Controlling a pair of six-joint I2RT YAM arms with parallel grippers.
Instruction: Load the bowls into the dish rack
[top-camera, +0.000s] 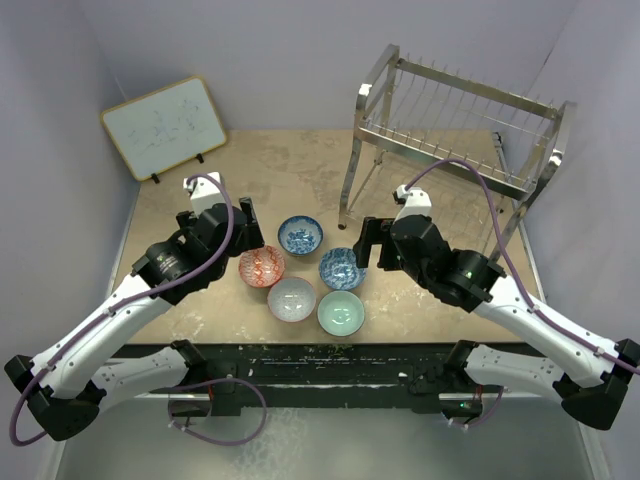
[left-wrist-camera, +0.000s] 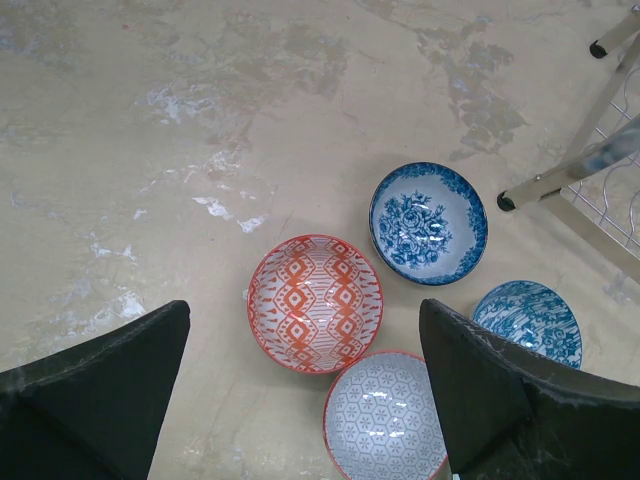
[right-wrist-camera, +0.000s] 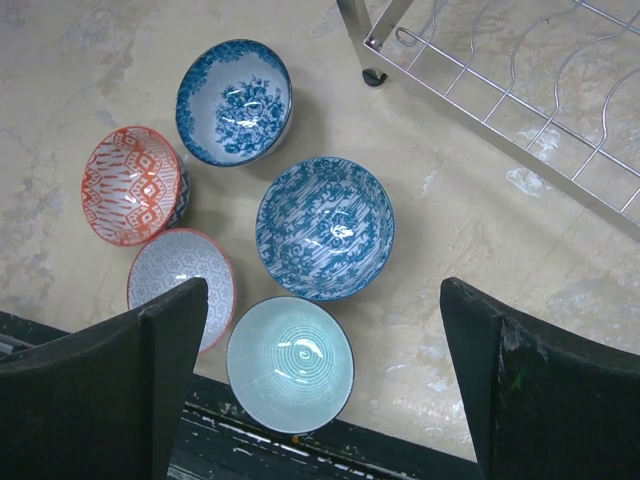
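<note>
**Figure.** Start of loading; hazards. Five bowls stand rim-up on the desk (top-camera: 280, 160), clustered beside the rack's (top-camera: 452, 140) left legs; none is in the rack yet. The blue bowl (right-wrist-camera: 325, 228) lies nearest the rack, with the rose bowl (right-wrist-camera: 235, 100) next to it. The mint bowl (right-wrist-camera: 290, 363), grey bowl (right-wrist-camera: 180, 285) and red bowl (right-wrist-camera: 132, 184) lie farther from it. The left claw (left-wrist-camera: 303, 320) hovers over the red bowl and the right claw (right-wrist-camera: 322, 295) over the blue one. Both have their jaws spread wide and hold nothing.

Likely faults:
- (a) The rims are packed close, some touching or nearly so, so a finger lowered beside one bowl may strike or shove its neighbour.
- (b) The mint bowl sits at the desk edge farthest from the rack, and a nudge could tip it off.
- (c) The glazed walls look slick, so a shallow pinch on a rim may slip during the lift.
- (d) The rack is tall, so a carried bowl may clip its leg or frame.
- (e) A bowl released off the prongs may roll or drop through the wires.
</note>
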